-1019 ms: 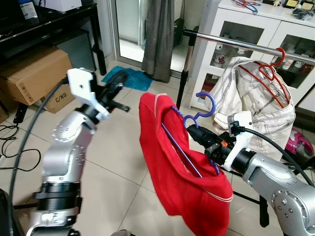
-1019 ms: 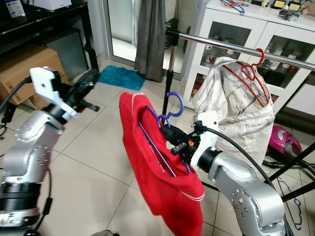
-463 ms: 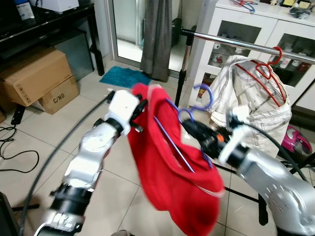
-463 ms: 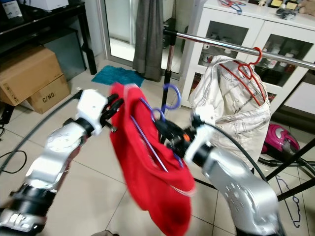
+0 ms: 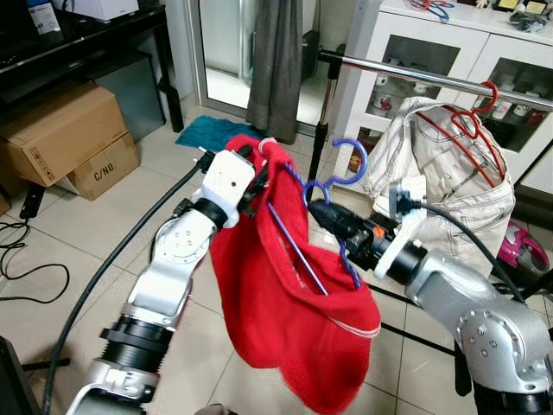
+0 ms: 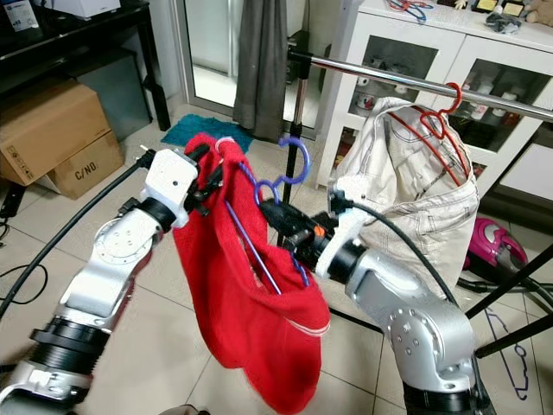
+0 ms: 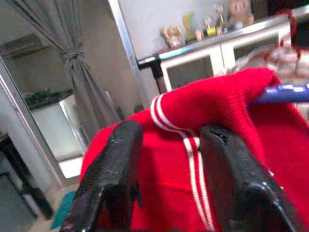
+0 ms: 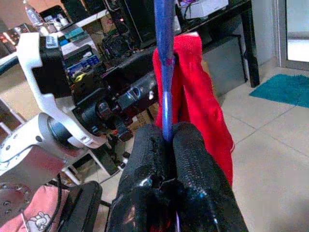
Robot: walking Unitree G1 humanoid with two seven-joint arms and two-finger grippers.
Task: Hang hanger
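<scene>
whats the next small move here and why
Probably close the left gripper on the red shirt: its fingers sit open astride the striped collar edge. The right gripper pinches the blue hanger, whose hook is below the rail, and the shirt droops, so steadying it helps before lifting.

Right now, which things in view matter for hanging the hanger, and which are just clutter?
Job:
- blue hanger
- red sweater
- clothes rail
- right gripper, clamped on the hanger
- left gripper, at the sweater's collar

Lying about:
- cardboard boxes
- teal mat
- white jacket on red hanger
- pink vacuum
</scene>
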